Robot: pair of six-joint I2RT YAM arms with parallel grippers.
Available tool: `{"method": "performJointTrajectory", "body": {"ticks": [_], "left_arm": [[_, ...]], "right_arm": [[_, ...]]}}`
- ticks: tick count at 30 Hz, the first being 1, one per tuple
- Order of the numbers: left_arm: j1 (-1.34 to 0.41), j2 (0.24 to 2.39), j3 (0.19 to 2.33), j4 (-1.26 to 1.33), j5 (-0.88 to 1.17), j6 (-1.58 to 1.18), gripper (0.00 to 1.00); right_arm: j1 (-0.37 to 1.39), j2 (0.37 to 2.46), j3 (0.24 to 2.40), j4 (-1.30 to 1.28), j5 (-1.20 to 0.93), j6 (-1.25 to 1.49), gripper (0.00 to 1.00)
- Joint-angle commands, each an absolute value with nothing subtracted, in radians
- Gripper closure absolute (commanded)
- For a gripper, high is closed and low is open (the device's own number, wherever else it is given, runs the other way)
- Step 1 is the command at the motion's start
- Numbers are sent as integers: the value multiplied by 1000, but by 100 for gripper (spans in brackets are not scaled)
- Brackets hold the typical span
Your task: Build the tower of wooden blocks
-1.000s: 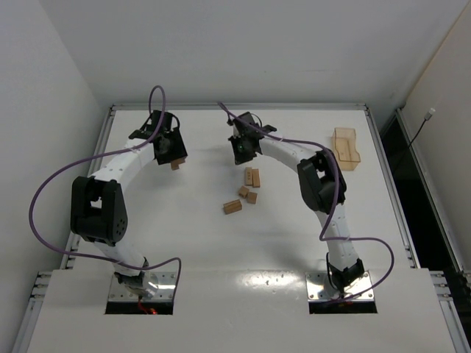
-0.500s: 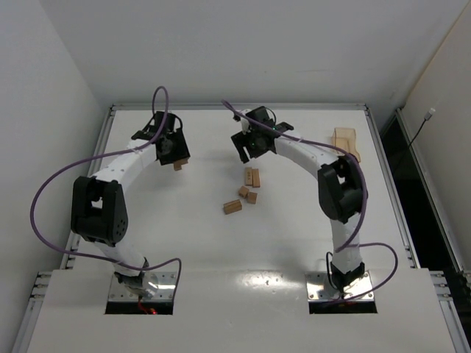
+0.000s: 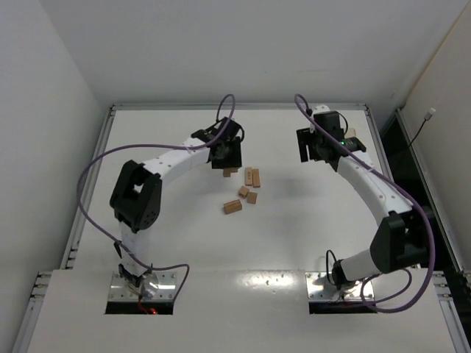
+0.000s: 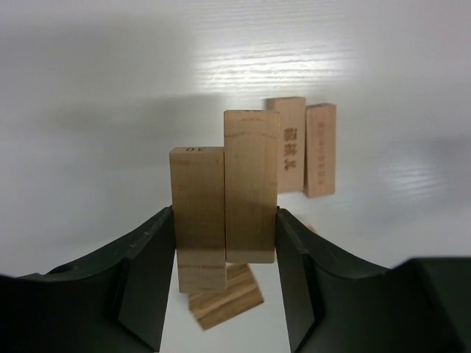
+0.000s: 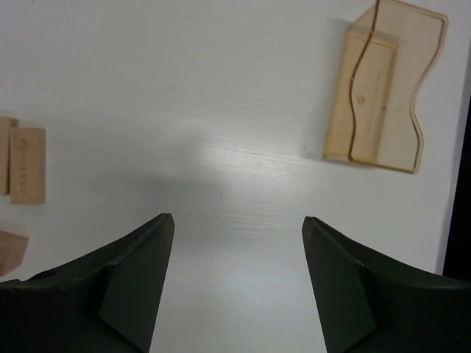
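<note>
- While the left gripper (image 4: pixel 224 220) hangs over the middle of the table (image 3: pixel 176 220), its jaws are clamped on two wood blocks (image 4: pixel 250 191), squeezed side by side between the black fingers (image 4: pixel 151 272).
- Look at the left wrist view: the held blocks touch along their long faces. The right-hand one reaches further past the fingertips than its partner.
- Just beyond them, a flat pair (image 4: pixel 291 143) of longer bars lies on the table. The two are side by side and touching, with printed marks on their top faces.
- Under the held blocks a slanted block (image 4: pixel 224 298) peeks out, partly hidden. Which of the loose ones it is, I cannot tell.
- From above, the left gripper sits just beside the flat pair. Two short blocks (image 3: pixel 243 192) lie close together a little nearer the bases, and a lone block (image 3: pixel 232 207) lies nearer still.
- Over on the other side, the right gripper (image 5: pixel 235 220) hovers with its jaws wide apart and nothing between them, only bare table beneath.
- Its wrist camera catches the translucent tan tray (image 5: pixel 386 95) up at the right, well apart from the blocks. The flat pair shows at the left edge.
</note>
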State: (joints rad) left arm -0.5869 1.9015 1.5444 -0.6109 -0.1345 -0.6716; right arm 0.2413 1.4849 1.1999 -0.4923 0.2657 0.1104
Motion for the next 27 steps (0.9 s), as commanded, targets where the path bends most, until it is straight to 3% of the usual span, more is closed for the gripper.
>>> {"method": "performJointTrajectory", "body": {"ticks": [1,9,27], "left_arm": [[-644,2011,1649,-660,-147,-726,100],[-730,2152,1824,-669,-195,-767,100],[-739,2272,1910,-678,-267,-776,100]], "right_arm": [[225,1407,1143,-515,267,143,32],[143,1339,1068,-525,210,161,32],[112,1358,1040,-515,100,179,32]]}}
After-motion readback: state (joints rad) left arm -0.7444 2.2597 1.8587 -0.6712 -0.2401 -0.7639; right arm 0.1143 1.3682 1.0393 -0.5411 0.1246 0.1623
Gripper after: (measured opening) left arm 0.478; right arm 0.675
